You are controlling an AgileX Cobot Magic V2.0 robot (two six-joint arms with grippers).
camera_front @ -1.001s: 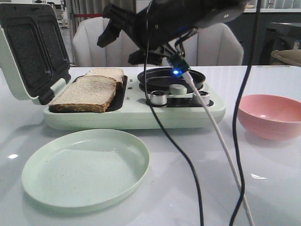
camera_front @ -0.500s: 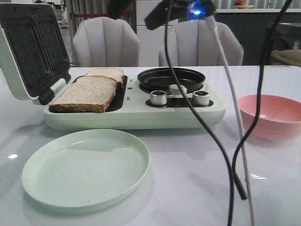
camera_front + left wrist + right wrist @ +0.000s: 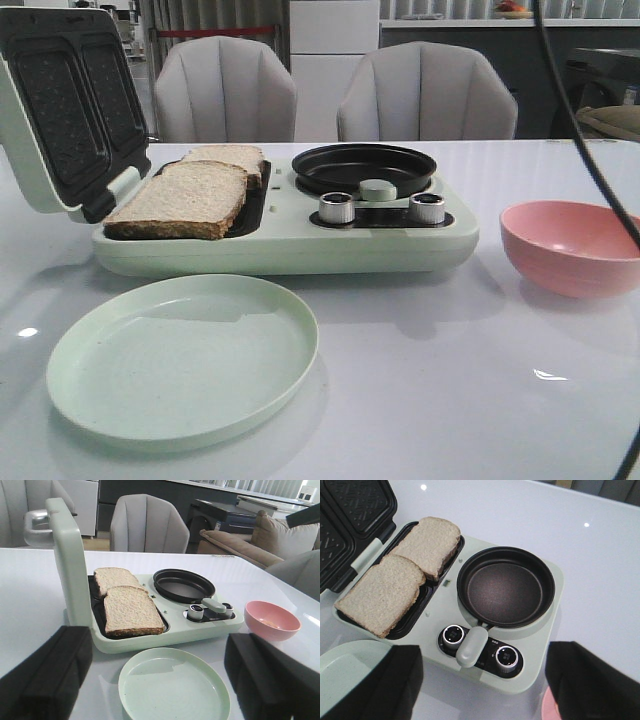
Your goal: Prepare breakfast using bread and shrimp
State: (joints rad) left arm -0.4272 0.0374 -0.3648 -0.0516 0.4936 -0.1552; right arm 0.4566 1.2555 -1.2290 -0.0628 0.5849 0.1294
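Two slices of bread (image 3: 185, 197) lie side by side in the dark tray of the pale green breakfast maker (image 3: 280, 245), whose lid stands open; they also show as bread (image 3: 131, 610) and bread (image 3: 382, 593). My left gripper (image 3: 160, 680) is open and empty, held back from the green plate (image 3: 172, 687). My right gripper (image 3: 482, 690) is open and empty, high above the maker's two knobs (image 3: 479, 645). Neither gripper appears in the front view. No shrimp can be made out; the black pan (image 3: 506, 586) is empty.
A pink bowl (image 3: 568, 245) sits right of the maker, bowl (image 3: 271, 624) showing only a faint pale patch inside. The green plate (image 3: 183, 355) lies in front. The raised lid (image 3: 65, 110) stands at the left. A black cable (image 3: 590, 160) hangs at the right edge.
The right arm and its dangling cables, over the pan a second ago, have lifted up out of the front view. Only one cable remains at the right edge. Bread, plate and bowl are unmoved.
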